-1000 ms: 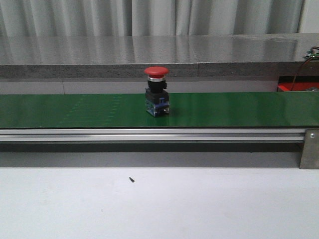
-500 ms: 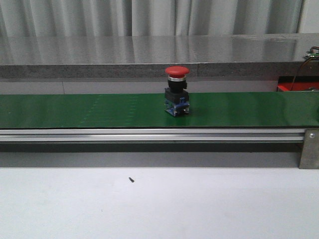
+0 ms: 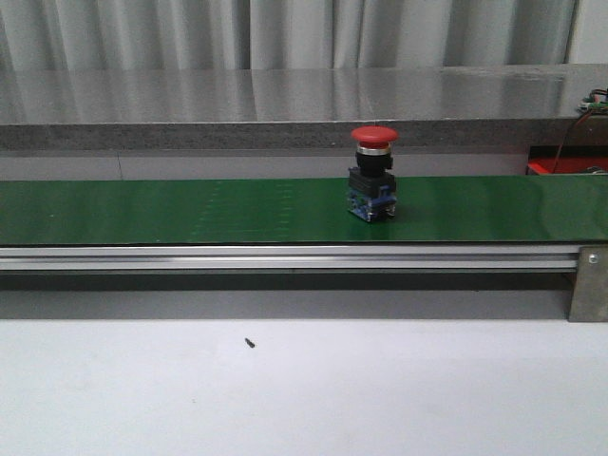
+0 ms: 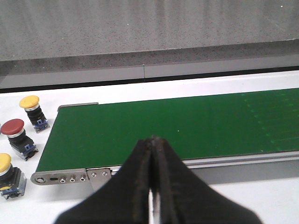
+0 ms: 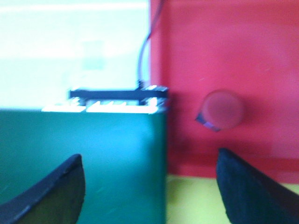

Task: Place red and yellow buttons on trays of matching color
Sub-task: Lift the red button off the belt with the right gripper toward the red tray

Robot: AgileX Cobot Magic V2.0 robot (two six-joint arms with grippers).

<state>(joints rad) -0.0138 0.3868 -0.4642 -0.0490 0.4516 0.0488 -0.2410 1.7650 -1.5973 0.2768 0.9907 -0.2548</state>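
A red button [image 3: 373, 172] with a black and blue base stands upright on the green conveyor belt [image 3: 190, 211], right of the middle in the front view. No gripper shows there. My left gripper [image 4: 153, 140] is shut and empty, above the near rail at the belt's end [image 4: 117, 130]. Beside that end stand a red button [image 4: 15, 136] and two yellow buttons [image 4: 33, 111] [image 4: 6, 171]. My right gripper [image 5: 149, 184] is open and empty over the belt's other end [image 5: 84, 154]. Beyond it lies the red tray [image 5: 233, 60] holding a red button [image 5: 222, 109], next to the yellow tray [image 5: 196, 200].
A grey stone ledge [image 3: 285, 104] runs behind the belt, with curtains above. An aluminium rail [image 3: 285, 256] fronts the belt, ending in a bracket [image 3: 589, 280]. A black cable [image 5: 145, 56] rises near the red tray. A small dark speck [image 3: 250, 343] lies on the white table.
The red button on the belt has travelled to the right, from about the middle of the front view to right of the middle.
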